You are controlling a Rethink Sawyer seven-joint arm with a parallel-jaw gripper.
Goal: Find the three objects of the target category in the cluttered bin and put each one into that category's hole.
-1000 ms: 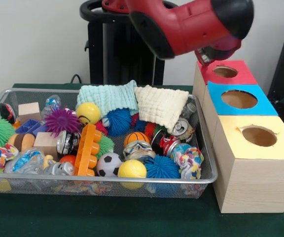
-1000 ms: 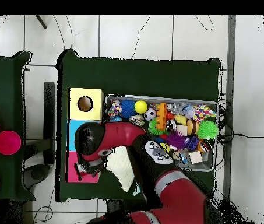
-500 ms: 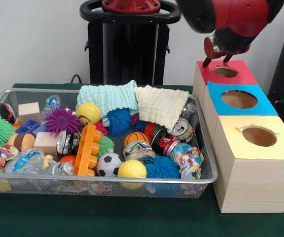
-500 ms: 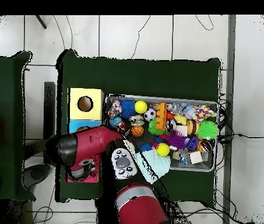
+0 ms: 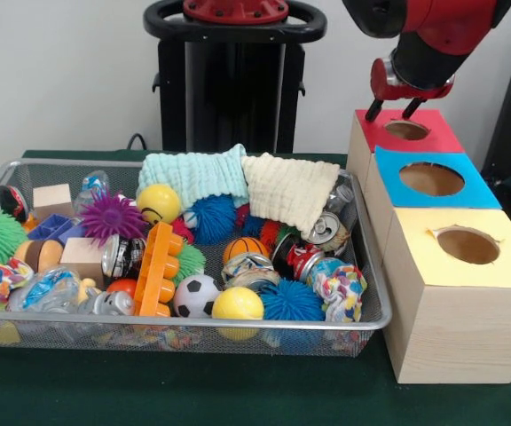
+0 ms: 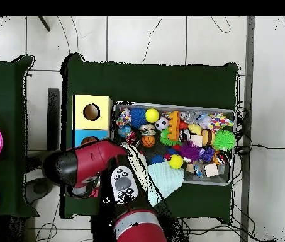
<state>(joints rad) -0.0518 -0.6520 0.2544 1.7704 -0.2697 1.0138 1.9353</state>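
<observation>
My gripper hangs just above the red-topped box, over the back-left rim of its round hole. Its two dark fingers are spread open and nothing shows between them. The wire bin holds a jumble: crushed cans, a soccer ball, a yellow smiley ball, spiky balls, wooden blocks and two cloths. In the overhead view the red arm covers the red box and partly hides the gripper.
A blue-topped box and a yellow-topped box, each with a round hole, stand in a row with the red one beside the bin. Overhead, the yellow box and the bin's rim show. Pink bowls sit at the left edge.
The arm has turned above the red box. The gripper has stayed by the back-left rim of the red box's hole, still open.
</observation>
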